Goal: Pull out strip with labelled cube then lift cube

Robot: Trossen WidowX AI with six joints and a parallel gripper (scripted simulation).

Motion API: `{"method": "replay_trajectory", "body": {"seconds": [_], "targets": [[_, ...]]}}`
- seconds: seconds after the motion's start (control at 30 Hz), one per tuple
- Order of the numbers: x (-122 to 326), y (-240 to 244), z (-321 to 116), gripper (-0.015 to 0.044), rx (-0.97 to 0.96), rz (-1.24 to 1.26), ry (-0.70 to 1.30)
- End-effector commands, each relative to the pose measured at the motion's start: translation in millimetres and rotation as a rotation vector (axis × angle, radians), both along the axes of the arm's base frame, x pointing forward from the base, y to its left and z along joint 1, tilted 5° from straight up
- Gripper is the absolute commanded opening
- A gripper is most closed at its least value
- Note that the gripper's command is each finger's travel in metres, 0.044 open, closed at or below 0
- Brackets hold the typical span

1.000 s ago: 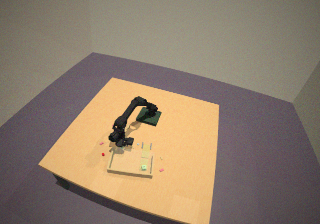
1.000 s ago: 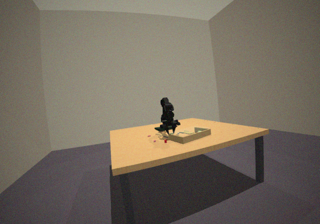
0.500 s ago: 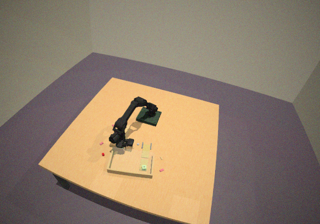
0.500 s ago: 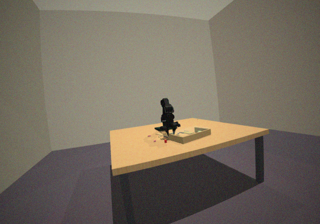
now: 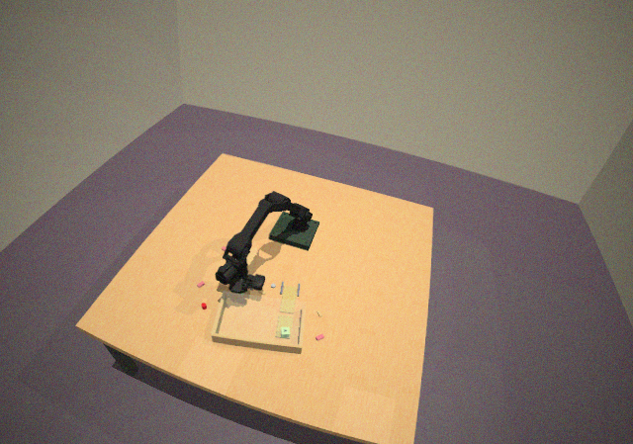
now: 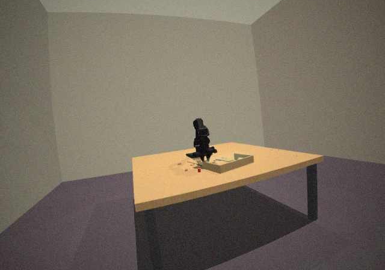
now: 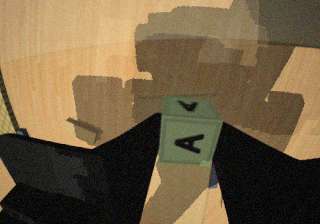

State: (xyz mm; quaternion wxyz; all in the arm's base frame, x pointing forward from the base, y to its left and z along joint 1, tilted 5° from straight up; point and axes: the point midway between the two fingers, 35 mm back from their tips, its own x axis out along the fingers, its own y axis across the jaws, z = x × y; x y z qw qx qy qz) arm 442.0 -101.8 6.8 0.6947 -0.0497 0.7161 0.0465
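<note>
Reaches down with the arm (image 5: 252, 224) bent low to the worktop (image 5: 357, 276), wrist pointing almost straight down just outside the far left corner of the tray (image 5: 255, 341). Looks chosen for a top-down grasp: keeps both fingers clear of the tray wall and square to two opposite faces.

Shows, in the wrist view, the labelled cube (image 7: 190, 132), pale green with a black "A", lodged upright between the two dark fingers, each side face touching a finger. Jaws roughly a third open, no wider than the cube itself, so judged clenched on the labelled cube and nothing else. Cannot tell from the other views whether the cube rests on the worktop or hangs just above it; hidden there beneath the wrist.

Leaves a second green cube (image 5: 285, 331) apart, inside the tray near its front right corner, on a pale strip (image 5: 289, 299) that looks broken into pieces. Also a red piece (image 5: 203, 305) on the worktop nearby, well out of the grasp.

Remains, by judgement, only the raising: a straight lift, grip firm, no tilt.
</note>
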Motion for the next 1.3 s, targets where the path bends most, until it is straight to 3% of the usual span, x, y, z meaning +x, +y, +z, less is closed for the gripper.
{"method": "replay_trajectory", "body": {"seconds": [0.0,0.13,0.67,1.27], "targets": [[0,0,0,0.0098,0.000,0.000,0.000],[-2,0,2,0.0000,0.000,0.000,0.000],[-54,13,42,0.0000,0.004,-0.005,0.010],[-95,22,46,0.0000,0.006,-0.007,0.013]]}}
